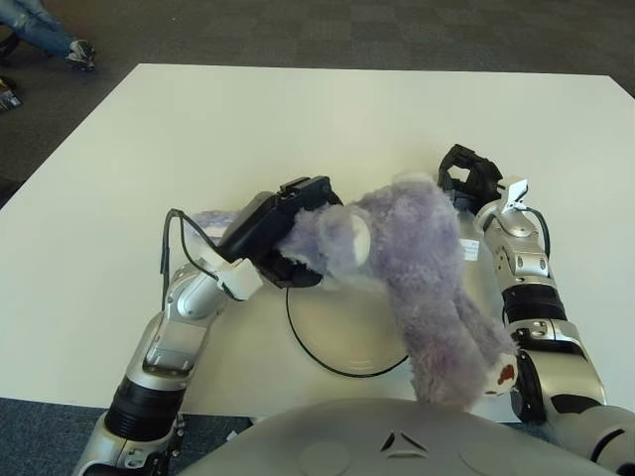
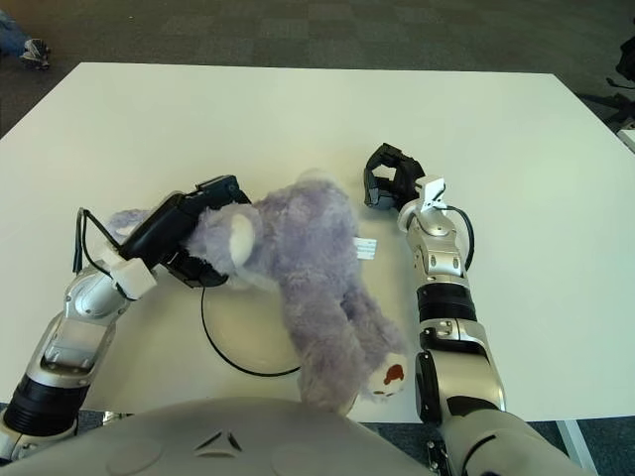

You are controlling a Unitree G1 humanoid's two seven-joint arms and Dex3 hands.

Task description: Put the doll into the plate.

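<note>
**Robot's left hand grips a purple plush doll over a white plate**

A wide white worktop (image 1: 298, 129) fills most of the scene, with dark carpet (image 1: 347, 30) beyond its far edge. At the far left, on the carpet, a person's jeans leg and shoe (image 1: 60, 40) show.

A fluffy lavender plush doll (image 1: 417, 268), shaped like a teddy bear, lies tilted across the near middle of the worktop. Its head points left and its legs trail toward the near right, one foot with a red patch at the near edge. A small white tag sticks out on its right side.

Under the doll is a round white plate (image 2: 248, 342) with a dark rim. The doll covers the plate's right part and hangs past it; whether it rests on the plate cannot be told.

The left hand (image 1: 288, 238), black, is closed on the doll's head from the left, fingers pressed into the fur.

The right hand (image 2: 389, 178) shows just right of the doll's body, its black fingers loosely curled and pinching nothing.
</note>
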